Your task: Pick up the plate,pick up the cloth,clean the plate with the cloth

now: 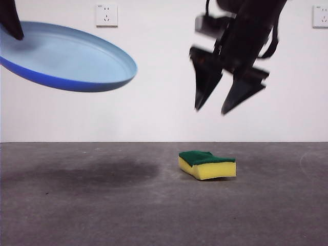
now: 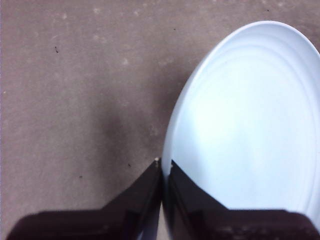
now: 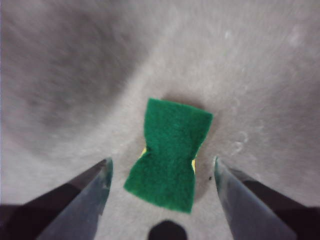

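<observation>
On the grey counter (image 1: 102,215) we see the cloth (image 1: 207,164), yellow foam under a green scouring layer. Our right hand (image 1: 212,108) hangs spread above it, blurred. Farther left, our left hand (image 2: 163,167) pinches the tilted light-blue plate (image 1: 61,56) aloft, its edge cropped.

We see a plain white wall (image 1: 164,92) with two white power sockets, one (image 1: 106,15) upper left, another (image 1: 320,16) at the right edge, behind a mottled grey tabletop (image 1: 102,205).

Lab-like: bare wall (image 1: 164,92), grey table (image 1: 102,205)
</observation>
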Robot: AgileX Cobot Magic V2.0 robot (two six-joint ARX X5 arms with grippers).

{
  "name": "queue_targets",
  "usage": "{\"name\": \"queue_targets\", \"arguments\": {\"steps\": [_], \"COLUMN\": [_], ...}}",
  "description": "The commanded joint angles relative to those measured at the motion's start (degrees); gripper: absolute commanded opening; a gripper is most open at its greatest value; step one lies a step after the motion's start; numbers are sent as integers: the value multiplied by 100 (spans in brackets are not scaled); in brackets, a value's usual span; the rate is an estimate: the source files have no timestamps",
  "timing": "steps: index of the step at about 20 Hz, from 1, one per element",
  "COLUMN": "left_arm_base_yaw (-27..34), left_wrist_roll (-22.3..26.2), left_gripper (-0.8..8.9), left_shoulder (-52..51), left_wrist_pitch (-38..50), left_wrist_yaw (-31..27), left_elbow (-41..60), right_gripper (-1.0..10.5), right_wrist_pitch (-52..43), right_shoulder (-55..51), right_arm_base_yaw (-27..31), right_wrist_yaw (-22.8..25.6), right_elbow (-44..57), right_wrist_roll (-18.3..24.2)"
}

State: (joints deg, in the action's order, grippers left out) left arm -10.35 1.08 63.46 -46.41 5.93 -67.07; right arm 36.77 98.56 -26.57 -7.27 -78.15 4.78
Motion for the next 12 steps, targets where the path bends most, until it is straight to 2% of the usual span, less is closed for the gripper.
{"name": "queue_targets", "arguments": {"steps": [1,8,12], "left_arm_base_yaw": [-17,-17,-17], "left_wrist_roll": [46,42,42], "left_gripper": [-8,-8,-8], "left_shoulder": [-83,-90,-90], "left_wrist_pitch": [-107,-264,-262], "left_wrist_yaw": [17,20,20], "left_elbow": [11,11,11], "right_gripper": [342,337,234], "right_wrist_pitch": [-149,-511,-553], "right_shoulder": [372,1274,1600], "right_arm_base_yaw": [-57,-142,-162], "right_wrist_yaw": [37,20,50], "right_elbow": [-9,-9,-9], "right_wrist_roll": [87,87,79]}}
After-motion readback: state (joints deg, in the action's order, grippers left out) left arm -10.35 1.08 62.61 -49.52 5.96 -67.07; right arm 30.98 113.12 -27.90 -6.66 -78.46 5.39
